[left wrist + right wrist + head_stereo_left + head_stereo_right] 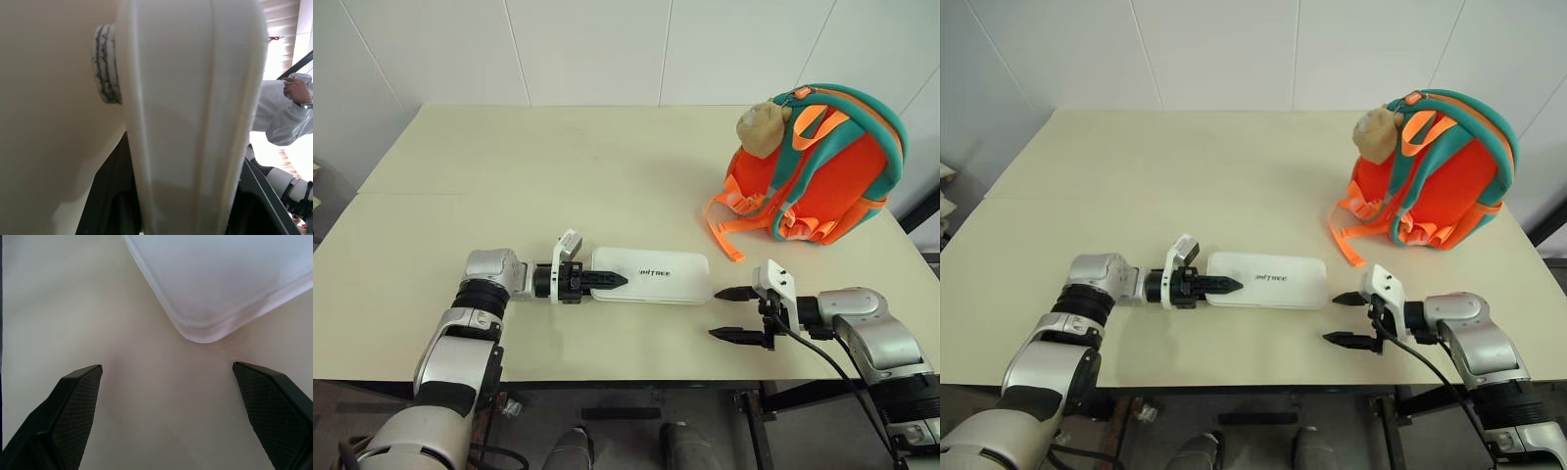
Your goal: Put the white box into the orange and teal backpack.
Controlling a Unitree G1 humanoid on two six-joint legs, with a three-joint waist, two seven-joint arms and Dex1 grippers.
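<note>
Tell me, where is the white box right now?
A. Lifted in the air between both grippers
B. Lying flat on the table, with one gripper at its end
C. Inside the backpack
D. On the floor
B: the white box lies flat on the table, the left gripper closed on its end, apart from the orange and teal backpack.

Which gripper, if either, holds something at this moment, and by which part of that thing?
The left gripper is closed on the white box at its left end. The right gripper is open, holding nothing.
</note>
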